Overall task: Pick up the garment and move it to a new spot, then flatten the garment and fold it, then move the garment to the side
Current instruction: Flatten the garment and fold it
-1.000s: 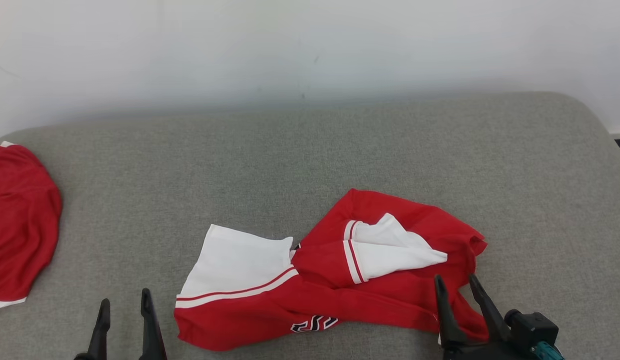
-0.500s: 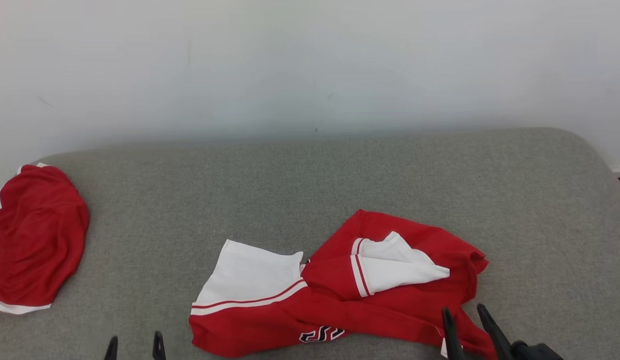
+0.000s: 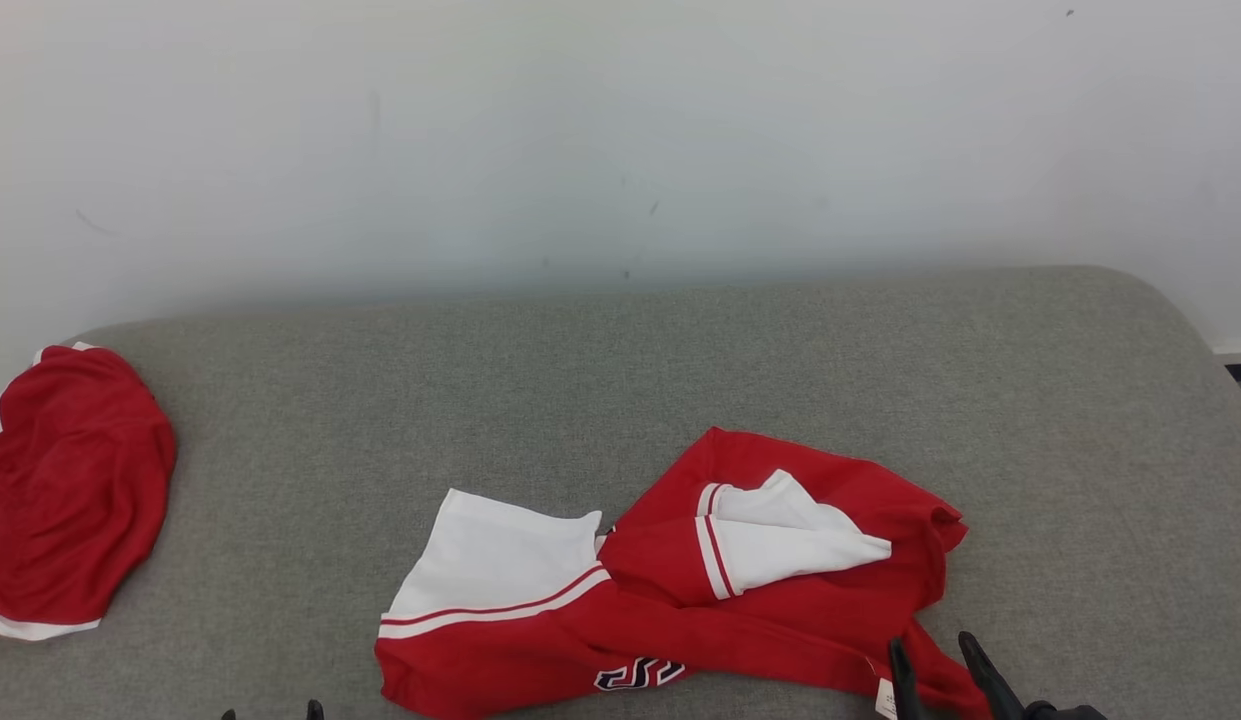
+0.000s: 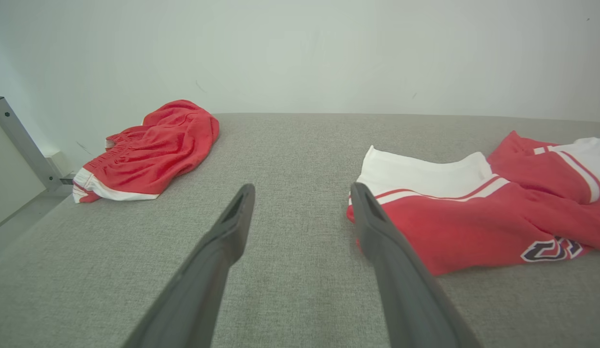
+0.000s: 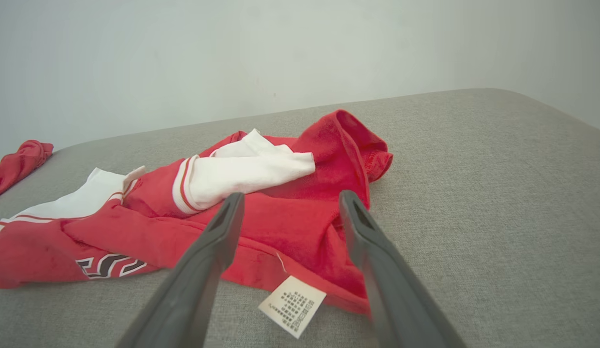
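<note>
While left tool [image 4: 302,189], right tool [image 5: 290,195] gape, garment [image 3: 780,620] well apart from cushion [image 3: 880,340] right edge.

Garment [image 3: 670,600] lies on worktop [image 3: 380,400], centre-right, toward the front edge. Second garment [image 3: 70,490] at the far-left edge, well apart. Wall [image 3: 620,130] behind worktop. Left claw [image 4: 302,193] just left of garment's near-left corner. Right claw [image 5: 290,198] over its near-right corner, by label [image 5: 292,305].

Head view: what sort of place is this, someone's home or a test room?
Probably a test room, though I can't be sure: a bare white wall, a plain grey padded surface like a mattress, and a crumpled red and white garment on it, with a second red garment off to the left.
</note>
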### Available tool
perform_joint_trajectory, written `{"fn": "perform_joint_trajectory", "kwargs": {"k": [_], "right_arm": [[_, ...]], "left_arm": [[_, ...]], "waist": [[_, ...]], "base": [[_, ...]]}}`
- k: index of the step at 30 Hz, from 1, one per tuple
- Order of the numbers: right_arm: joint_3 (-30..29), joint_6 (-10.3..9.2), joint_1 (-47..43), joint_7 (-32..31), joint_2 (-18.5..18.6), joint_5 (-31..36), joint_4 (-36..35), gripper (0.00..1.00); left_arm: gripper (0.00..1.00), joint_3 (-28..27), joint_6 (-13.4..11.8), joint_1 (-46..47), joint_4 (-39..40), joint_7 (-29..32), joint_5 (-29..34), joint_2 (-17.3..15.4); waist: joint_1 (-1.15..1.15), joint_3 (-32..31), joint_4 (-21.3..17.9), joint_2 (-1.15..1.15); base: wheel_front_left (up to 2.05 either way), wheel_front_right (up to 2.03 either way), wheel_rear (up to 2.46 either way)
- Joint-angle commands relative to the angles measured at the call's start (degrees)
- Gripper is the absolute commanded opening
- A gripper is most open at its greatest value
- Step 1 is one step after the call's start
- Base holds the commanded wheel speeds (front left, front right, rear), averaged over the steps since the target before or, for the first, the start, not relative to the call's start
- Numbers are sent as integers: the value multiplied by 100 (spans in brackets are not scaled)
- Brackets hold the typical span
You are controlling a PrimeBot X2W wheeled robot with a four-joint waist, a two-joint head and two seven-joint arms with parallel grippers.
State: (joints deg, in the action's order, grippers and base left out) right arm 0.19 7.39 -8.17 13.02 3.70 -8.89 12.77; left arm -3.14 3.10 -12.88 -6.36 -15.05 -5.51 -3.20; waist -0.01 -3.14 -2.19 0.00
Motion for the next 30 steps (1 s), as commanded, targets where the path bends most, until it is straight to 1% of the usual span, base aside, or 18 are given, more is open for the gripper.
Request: {"fn": "perform_joint_trajectory", "kwargs": {"k": [1, 13, 19, 24, 30], "right_arm": [[-6, 20, -11, -24, 15, 29, -26, 100], [-43, 20, 49, -85, 1, -33, -90, 100], [-254, 20, 101, -465, -8, -65, -196, 100], [-476, 20, 143, -1100, 0, -65, -354, 100], [-560, 20, 259, -1760, 45, -41, -574, 100]], "left_arm": [[100, -16, 33, 9, -26, -19, 60, 15], [100, -61, 100, 122, -87, -19, 60, 30], [100, -12, 190, 361, -151, -19, 13, 31], [100, 224, 318, 999, -709, 68, 27, -145], [100, 555, 388, 2287, -1638, 844, -60, -379]], "waist": [[1, 6, -10, 0], [1, 80, -62, 0], [1, 133, -133, 0], [1, 230, -229, 0], [1, 528, -442, 0]], "base": [[0, 0, 0], [0, 0, 0], [0, 0, 0], [0, 0, 0], [0, 0, 0]]}}
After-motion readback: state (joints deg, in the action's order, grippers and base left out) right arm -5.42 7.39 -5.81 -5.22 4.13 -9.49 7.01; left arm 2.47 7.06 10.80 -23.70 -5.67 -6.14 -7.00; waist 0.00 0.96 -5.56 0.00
